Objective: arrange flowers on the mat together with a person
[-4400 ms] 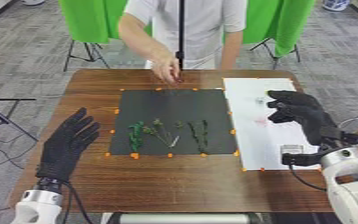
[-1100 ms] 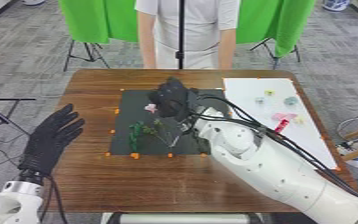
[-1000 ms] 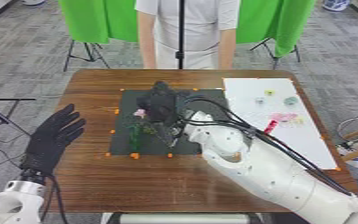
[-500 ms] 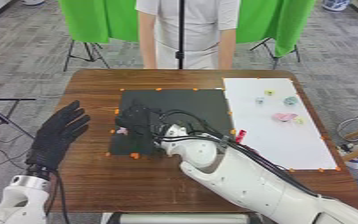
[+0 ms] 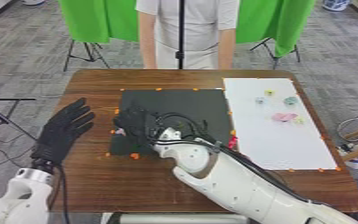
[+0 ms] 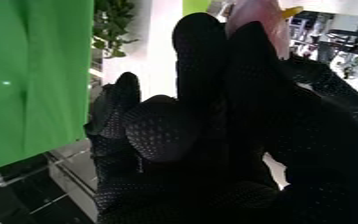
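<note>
My right hand (image 5: 135,119) had carried the pink flower (image 6: 257,19), pinched, to the black mat's (image 5: 190,100) left edge, probably for placing; my left hand (image 5: 63,129) was open.

No text can be read; the tiny marks on the white sheet (image 5: 264,140), right of the dark mat (image 5: 206,105), are too small to make out, and the red tag (image 5: 233,142) at the mat's right edge bears nothing legible
</note>
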You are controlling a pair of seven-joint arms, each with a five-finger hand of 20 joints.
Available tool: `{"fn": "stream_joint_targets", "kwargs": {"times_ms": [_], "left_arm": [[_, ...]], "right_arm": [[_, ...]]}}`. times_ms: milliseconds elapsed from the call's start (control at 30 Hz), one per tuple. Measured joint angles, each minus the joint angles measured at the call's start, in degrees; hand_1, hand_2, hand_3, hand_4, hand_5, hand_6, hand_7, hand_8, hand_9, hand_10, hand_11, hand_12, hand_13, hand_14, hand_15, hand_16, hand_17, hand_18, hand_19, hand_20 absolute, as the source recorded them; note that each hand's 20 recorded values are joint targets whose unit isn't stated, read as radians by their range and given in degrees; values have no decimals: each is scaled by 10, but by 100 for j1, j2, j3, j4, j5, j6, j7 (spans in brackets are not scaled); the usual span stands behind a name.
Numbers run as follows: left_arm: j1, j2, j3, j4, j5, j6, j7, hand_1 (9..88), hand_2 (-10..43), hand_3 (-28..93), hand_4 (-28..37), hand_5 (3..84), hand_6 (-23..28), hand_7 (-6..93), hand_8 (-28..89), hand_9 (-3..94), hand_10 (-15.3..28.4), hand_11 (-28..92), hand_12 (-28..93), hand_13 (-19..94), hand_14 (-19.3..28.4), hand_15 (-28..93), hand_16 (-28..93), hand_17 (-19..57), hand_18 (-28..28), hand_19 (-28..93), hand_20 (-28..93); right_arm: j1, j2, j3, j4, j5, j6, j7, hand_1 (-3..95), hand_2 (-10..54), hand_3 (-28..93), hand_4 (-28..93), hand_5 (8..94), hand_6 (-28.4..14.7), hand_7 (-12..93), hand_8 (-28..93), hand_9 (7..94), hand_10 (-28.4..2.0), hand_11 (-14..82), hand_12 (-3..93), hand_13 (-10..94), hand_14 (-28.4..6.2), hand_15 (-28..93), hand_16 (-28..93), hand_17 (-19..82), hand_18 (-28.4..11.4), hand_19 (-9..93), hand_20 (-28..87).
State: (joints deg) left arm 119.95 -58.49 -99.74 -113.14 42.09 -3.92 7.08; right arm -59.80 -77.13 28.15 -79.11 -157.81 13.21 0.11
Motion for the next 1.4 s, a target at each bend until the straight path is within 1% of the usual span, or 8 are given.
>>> {"fn": "stream_joint_targets", "kwargs": {"times_ms": [200,600,900,1033,1100,1233,1333,1400], "left_arm": [[-183,-3,69,25,5,-89,-53,265,22,712,-248,319,27,196,-96,250,116,195,181,210,133,240,29,-90,222,444,103],[-289,-5,106,54,10,-142,-115,268,26,716,-241,319,27,196,-96,250,116,195,181,210,133,240,29,-90,223,444,104],[-288,-5,106,55,10,-146,-111,265,23,715,-244,319,27,196,-96,250,116,196,181,210,134,242,29,-90,222,444,104],[-284,-6,106,55,13,-148,-112,265,24,714,-244,319,27,195,-96,250,116,195,182,210,134,241,29,-90,222,443,104],[-275,-22,100,55,14,-148,-111,265,24,714,-244,320,28,194,-95,250,116,195,181,210,134,241,29,-90,222,443,104],[-206,-56,66,32,15,-139,-75,266,24,713,-244,319,27,195,-95,251,116,195,181,211,134,242,29,-90,222,443,104],[-101,-102,20,-23,15,-112,20,266,24,713,-244,320,28,196,-96,251,116,195,181,211,134,242,28,-90,222,444,105],[-3,-153,-20,-75,14,-89,113,266,24,714,-244,319,28,195,-96,251,116,196,182,211,134,242,28,-90,222,444,105]], "right_arm": [[-82,-58,-11,66,-51,-2,120,507,-95,776,-283,680,19,500,25,822,-73,233,505,759,-63,793,238,368,-192,875,389],[-43,-123,-69,169,-37,43,446,458,-95,774,-283,640,10,494,28,772,-79,271,485,738,-66,799,242,356,-193,868,398],[14,-123,-123,149,39,48,542,423,-95,767,-283,631,6,491,23,734,-90,356,406,731,-68,801,238,348,-194,861,408],[-6,-124,-99,116,128,49,538,391,-95,774,-283,632,2,484,28,716,-99,415,344,728,-72,801,238,344,-197,859,414],[-15,-122,-99,74,201,55,537,350,-52,792,-279,636,-2,454,33,702,-108,440,303,727,-79,799,238,341,-201,858,415],[-20,-89,-111,-144,622,58,557,281,35,819,-258,644,-11,393,2,679,-113,440,296,722,-87,789,234,337,-207,855,413],[-32,-3,-89,-545,1274,24,625,249,68,826,-235,636,-16,380,-123,664,-124,433,294,700,-98,777,231,318,-209,839,402],[-83,87,13,-953,1781,-75,701,241,75,829,-230,620,-23,370,-145,643,-130,426,290,660,-106,758,222,288,-202,796,388]]}}
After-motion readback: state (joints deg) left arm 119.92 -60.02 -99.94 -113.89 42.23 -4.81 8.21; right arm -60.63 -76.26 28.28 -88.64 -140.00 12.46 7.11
